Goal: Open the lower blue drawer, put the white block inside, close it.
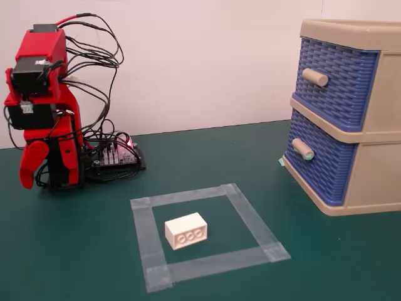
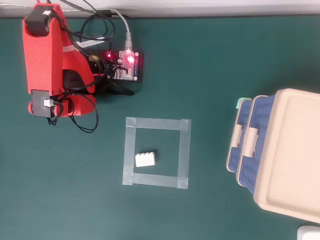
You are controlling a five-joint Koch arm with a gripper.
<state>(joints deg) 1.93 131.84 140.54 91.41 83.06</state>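
Observation:
The white block (image 1: 186,230) lies inside a grey tape square on the green table, rings facing the camera; it also shows in the overhead view (image 2: 145,159). The lower blue drawer (image 1: 319,166) of the beige cabinet (image 1: 376,182) at the right is shut, and its teal-tipped handle (image 1: 302,149) sticks out. In the overhead view its blue front (image 2: 242,114) shows at the cabinet's left side. My red gripper (image 1: 30,169) hangs down at the far left on the folded arm, far from both block and drawer. Both jaws show, and they hold nothing.
The upper blue drawer (image 1: 335,81) with a plain beige handle is shut. The tape square (image 1: 150,238) marks the table's middle. A control board (image 1: 116,157) with red lights and loose cables sits beside the arm's base. A wall stands behind.

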